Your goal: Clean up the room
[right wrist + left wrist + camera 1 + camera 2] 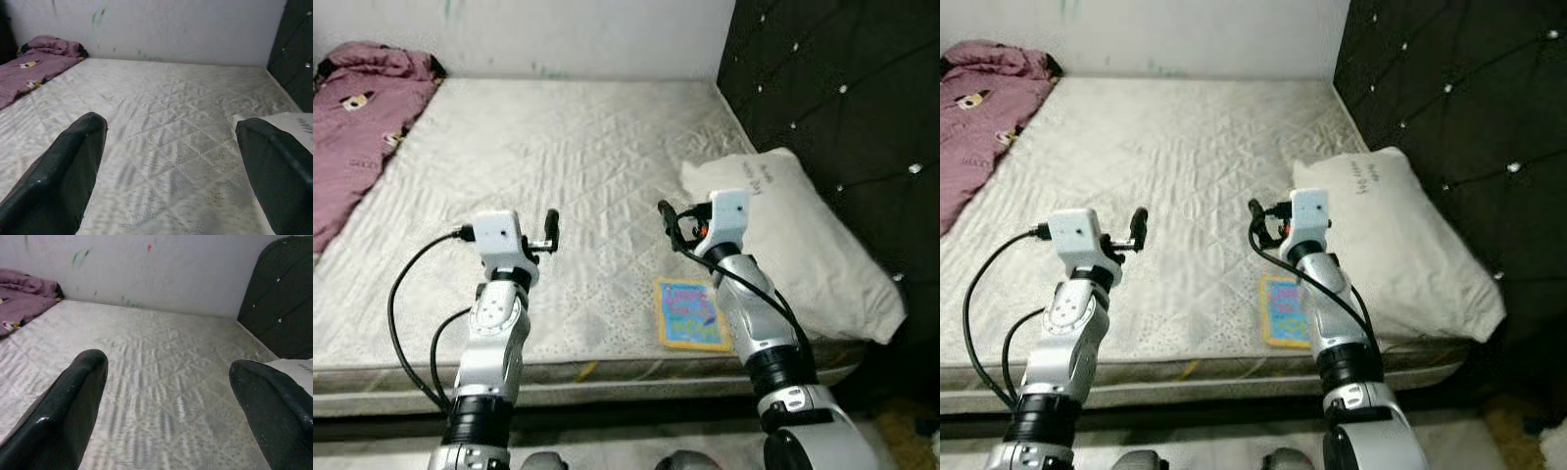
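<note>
Pink blanket [357, 127] bunched at the mattress's [558, 157] far left corner; left gripper [551, 232] and right gripper [668, 223] hover over the front half, both spread wide, holding nothing. Book [691, 313] lies flat at the front edge beside the right arm, pillow [803, 235] along the right edge against the black headboard [842, 88]. Looks like pre-grasp — next move probably drops the right gripper onto the book.

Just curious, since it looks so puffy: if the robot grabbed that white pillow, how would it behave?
The pillow looks plump and soft, so it would probably sag and fold around the fingers. It is likely light for its bulk. Pushed, it would probably slide on the mattress, not roll.
</note>
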Available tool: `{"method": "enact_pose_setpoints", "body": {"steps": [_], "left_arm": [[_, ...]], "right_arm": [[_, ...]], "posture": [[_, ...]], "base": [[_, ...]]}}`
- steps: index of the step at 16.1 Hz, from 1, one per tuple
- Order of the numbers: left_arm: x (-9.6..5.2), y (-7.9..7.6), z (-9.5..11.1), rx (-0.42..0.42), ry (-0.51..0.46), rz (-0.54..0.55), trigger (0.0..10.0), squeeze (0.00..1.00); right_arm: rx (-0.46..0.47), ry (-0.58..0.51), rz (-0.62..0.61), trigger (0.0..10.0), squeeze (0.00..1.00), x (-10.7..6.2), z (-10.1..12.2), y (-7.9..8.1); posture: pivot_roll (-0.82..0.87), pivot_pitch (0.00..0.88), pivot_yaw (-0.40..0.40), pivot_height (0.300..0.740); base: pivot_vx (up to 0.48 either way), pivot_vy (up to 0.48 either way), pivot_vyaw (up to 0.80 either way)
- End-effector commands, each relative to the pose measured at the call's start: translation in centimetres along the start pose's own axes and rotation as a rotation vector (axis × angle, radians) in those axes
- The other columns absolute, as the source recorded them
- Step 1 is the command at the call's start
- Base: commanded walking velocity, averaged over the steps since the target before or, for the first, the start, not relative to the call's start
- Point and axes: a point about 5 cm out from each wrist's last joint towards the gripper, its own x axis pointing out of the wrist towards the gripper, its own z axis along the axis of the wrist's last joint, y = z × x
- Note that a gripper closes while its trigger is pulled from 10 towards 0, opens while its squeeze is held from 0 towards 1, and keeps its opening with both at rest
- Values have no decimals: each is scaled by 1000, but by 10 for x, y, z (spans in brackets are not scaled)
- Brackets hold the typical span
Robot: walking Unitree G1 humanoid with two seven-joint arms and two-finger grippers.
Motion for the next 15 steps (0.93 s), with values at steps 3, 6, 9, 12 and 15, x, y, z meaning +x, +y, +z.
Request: {"method": "enact_pose_setpoints", "body": {"steps": [3,6,9,12,15], "left_arm": [[0,7,0,10,8,17,10000,0],[0,7,0,11,10,14,10000,0],[0,7,0,11,10,16,10000,0],[-1,7,0,10,12,19,10000,0],[-1,7,0,12,11,15,10000,0]], "right_arm": [[-4,-28,30,10000,0,4,7,8],[-7,-30,27,10000,0,4,7,8],[37,-49,43,10000,0,4,10,10],[33,-36,26,10000,0,4,8,8],[-62,-47,-1,10000,0,5,9,7]], "posture": [[-72,0,-5,740],[-72,0,-2,740],[-72,0,-2,740],[-69,0,-4,740],[-69,0,-4,740]], "base": [[0,480,0],[0,480,0],[0,480,0],[0,480,0],[0,480,0]]}}
